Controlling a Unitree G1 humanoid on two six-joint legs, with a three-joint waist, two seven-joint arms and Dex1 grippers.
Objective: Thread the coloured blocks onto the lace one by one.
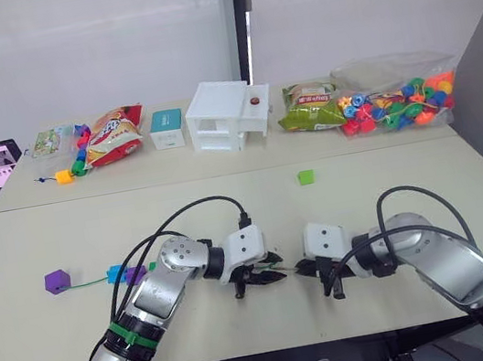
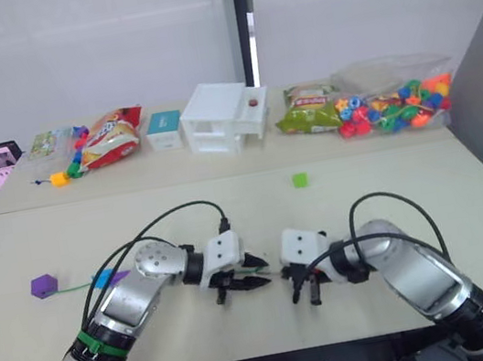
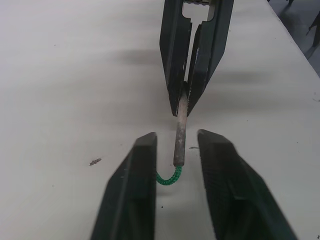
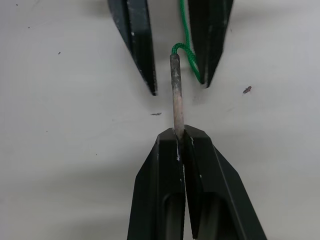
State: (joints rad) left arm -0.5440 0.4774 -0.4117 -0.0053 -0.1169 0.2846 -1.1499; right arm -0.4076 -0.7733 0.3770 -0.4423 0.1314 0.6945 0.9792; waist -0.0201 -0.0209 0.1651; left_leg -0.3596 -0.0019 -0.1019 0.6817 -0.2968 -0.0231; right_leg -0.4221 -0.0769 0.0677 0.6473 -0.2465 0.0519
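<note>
The thin green woven lace [image 3: 167,178] looks limp and light, so its stiff grey needle-like tip [image 4: 176,95], lying low over the pale worktop [image 1: 366,206] between the arms, seems the sensible hold. The right claw [image 4: 180,139] is clamped on that tip's far end, while the left claw [image 3: 176,145] stands open around its corded end. The wrist views show this grip; the head views show a purple plastic cube [image 1: 56,282] and a light green cube [image 1: 305,176] lying well apart.

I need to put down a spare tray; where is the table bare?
Bare: the cream table's right side beyond the light green cube, and its middle strip. Crowded: the back row around the white box, and the front centre where both hands meet.
</note>
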